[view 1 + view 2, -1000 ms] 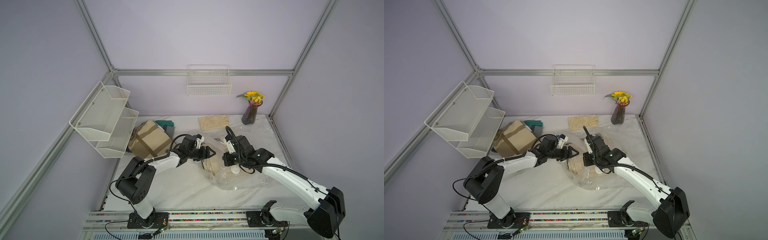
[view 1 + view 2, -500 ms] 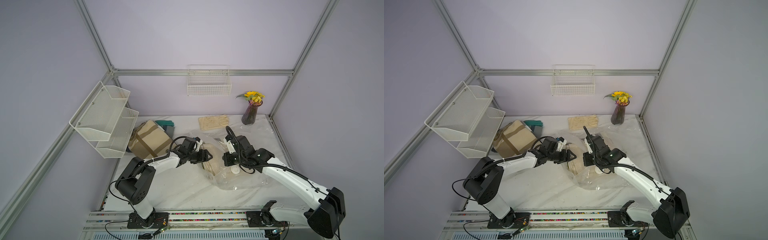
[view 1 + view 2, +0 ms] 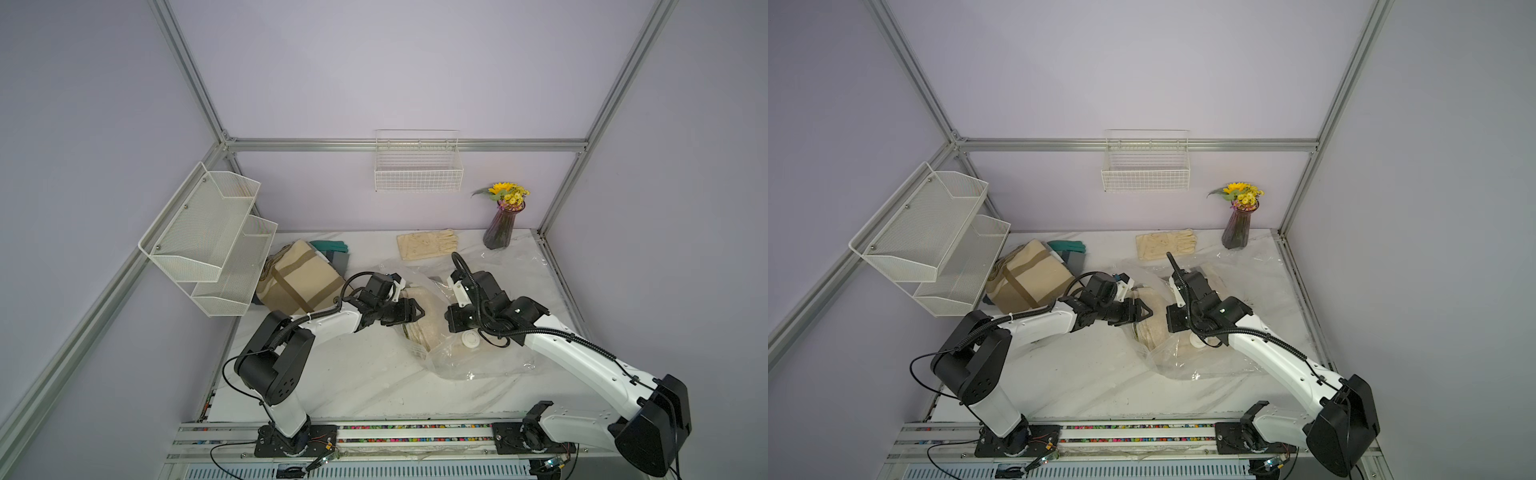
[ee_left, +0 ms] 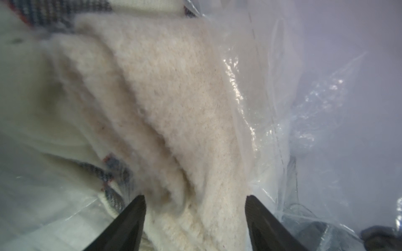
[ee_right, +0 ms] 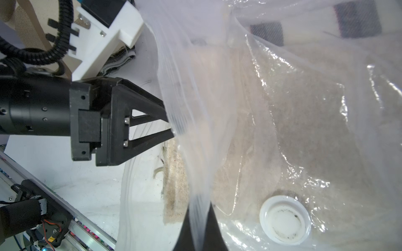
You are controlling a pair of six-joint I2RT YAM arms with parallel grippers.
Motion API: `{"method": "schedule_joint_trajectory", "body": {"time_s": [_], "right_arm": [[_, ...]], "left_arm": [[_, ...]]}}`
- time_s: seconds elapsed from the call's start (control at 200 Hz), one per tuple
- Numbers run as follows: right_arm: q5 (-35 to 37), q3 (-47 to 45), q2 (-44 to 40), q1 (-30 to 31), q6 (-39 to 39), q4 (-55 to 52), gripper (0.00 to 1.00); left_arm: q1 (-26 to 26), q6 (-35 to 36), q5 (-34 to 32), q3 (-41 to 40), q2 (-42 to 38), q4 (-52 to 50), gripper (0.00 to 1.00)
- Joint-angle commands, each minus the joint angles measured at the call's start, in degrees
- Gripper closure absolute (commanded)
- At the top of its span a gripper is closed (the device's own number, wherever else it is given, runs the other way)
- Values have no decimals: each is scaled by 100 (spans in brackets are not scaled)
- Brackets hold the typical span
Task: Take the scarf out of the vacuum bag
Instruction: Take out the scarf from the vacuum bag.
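**Bench** [image 3: 353,374]: white, marbled top, carrying all the items below.

**Vacuum bag** [image 3: 478,365]: clear, crinkled film lying on the bench right of centre, between the two arms, in both top views [image 3: 1204,368]. Its open mouth faces the left arm. The upper film is lifted off the contents near the mouth.

**Scarf** [image 3: 428,322]: cream, fleecy and folded in layers. It lies inside the vacuum bag, with its folded edge at the mouth [image 3: 1156,324]. The left wrist view shows the pile close up [image 4: 185,97], with film over its far side and a dark checked strip at its edges.

**Left gripper** [image 3: 419,311]: reaches in slanting downward at the bag mouth. Its jaws are spread, and a fold of the scarf lies between them [image 4: 194,197]. Whether the pads press the cloth cannot be told.

**Right gripper** [image 5: 199,217]: stands over the vacuum bag, just beside the cap. Its jaws are pressed together on a pleat of the upper film, holding that film raised (the scarf itself is not in this pinch).

**Valve cap** [image 3: 471,339]: small, round and white, on the bag's face over the scarf, seen close in the right wrist view [image 5: 285,219].
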Motion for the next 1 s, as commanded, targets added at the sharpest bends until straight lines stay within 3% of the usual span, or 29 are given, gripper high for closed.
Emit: {"method": "schedule_joint_trajectory", "body": {"time_s": [0.0, 0.25, 0.73, 0.995], "right_arm": [[68, 27, -22, -13, 29, -46, 100], [83, 73, 8, -11, 29, -48, 100], [92, 23, 13, -11, 29, -37, 100], [91, -14, 23, -11, 29, 3, 100]], "left_arm": [[20, 191, 158, 153, 69, 110, 27], [19, 266, 146, 157, 279, -199, 33], [-207, 166, 864, 636, 154, 55, 34], [-318, 324, 645, 724, 235, -258, 35]]}}
